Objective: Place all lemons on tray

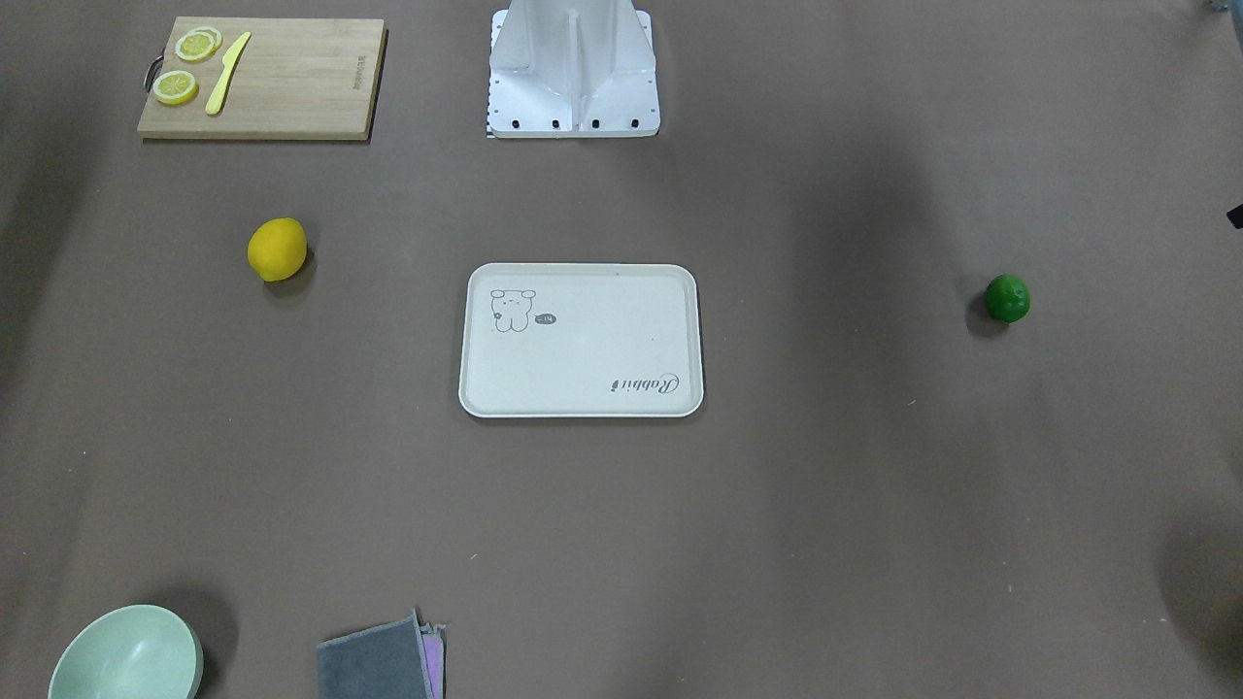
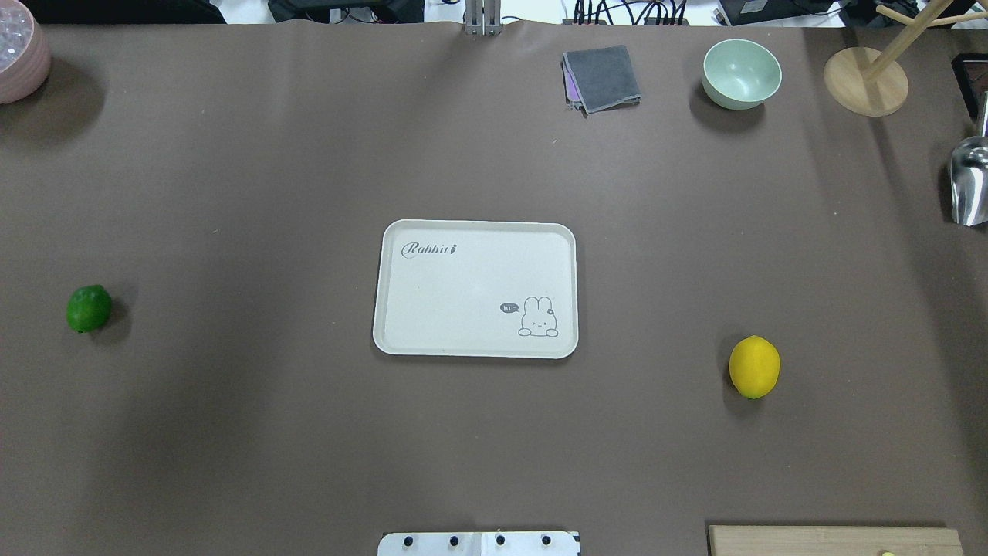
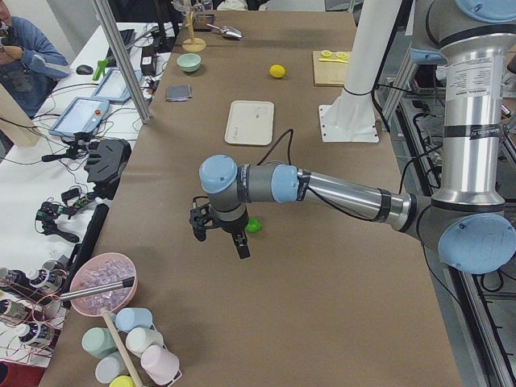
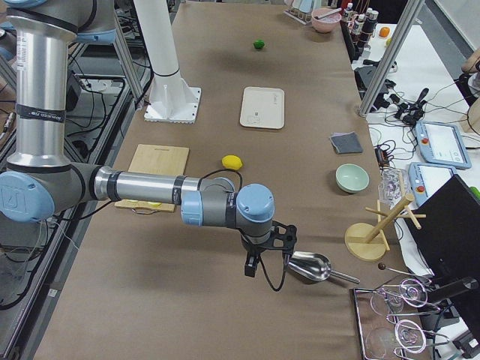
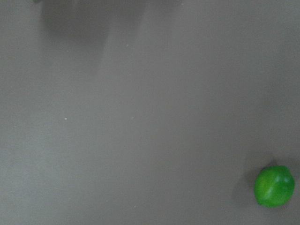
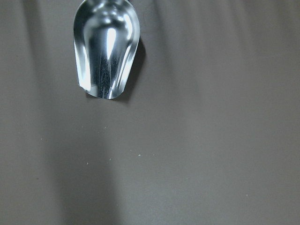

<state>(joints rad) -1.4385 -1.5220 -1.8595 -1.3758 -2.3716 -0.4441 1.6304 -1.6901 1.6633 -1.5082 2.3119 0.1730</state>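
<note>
The bright yellow lemon [image 2: 754, 367] lies on the brown table, right of the tray in the overhead view. The dark green lemon [image 2: 89, 308] lies far left of the tray and shows at the lower right of the left wrist view [image 5: 274, 186]. The off-white tray [image 2: 463, 293] sits mid-table with nothing on it. My left gripper [image 3: 219, 240] hangs well above the green lemon [image 3: 254, 226] and off to its side. My right gripper [image 4: 266, 262] hangs near a metal scoop, well away from the yellow lemon [image 4: 232, 162]. Both grippers are open.
A wooden cutting board [image 1: 291, 87] with lemon slices and a yellow knife lies near the robot base [image 1: 573, 68]. A green bowl [image 2: 741, 72], grey cloth [image 2: 600, 77], wooden stand [image 2: 864, 81] and pink bowl [image 2: 19, 50] line the far edge. The metal scoop [image 6: 107, 47] lies at the right.
</note>
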